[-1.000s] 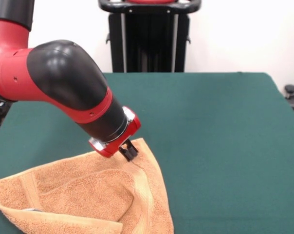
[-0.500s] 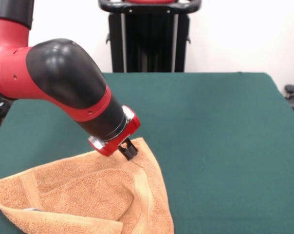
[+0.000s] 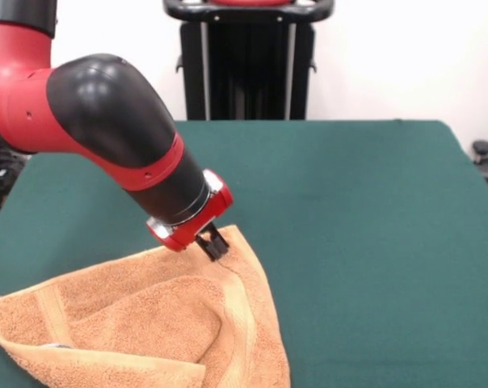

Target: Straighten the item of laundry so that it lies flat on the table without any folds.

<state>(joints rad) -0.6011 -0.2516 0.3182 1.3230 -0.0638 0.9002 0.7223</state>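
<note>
- While the red and black arm point(image 3: 107, 137) leans down from the upper left, its claw point(image 3: 213, 246) meets the far corner of the orange-tan towel point(image 3: 147, 323) at the near left of the table point(image 3: 349, 242).
- Only the dark tips of the claw show below the red wrist ring; they look pinched on the towel's corner fold, though the contact itself is small and hard to make out.
- Folded and rumpled, the towel has one layer doubled over another, with a woven border band running down its right side.
- Its near edge is cut off by the bottom of the front view, and its left end reaches almost to the left edge.
- A small pale patch near the towel's lower left edge is too small to identify.
- Behind the table, a black pedestal point(image 3: 248, 61) stands against a white wall, its top cropped.
</note>
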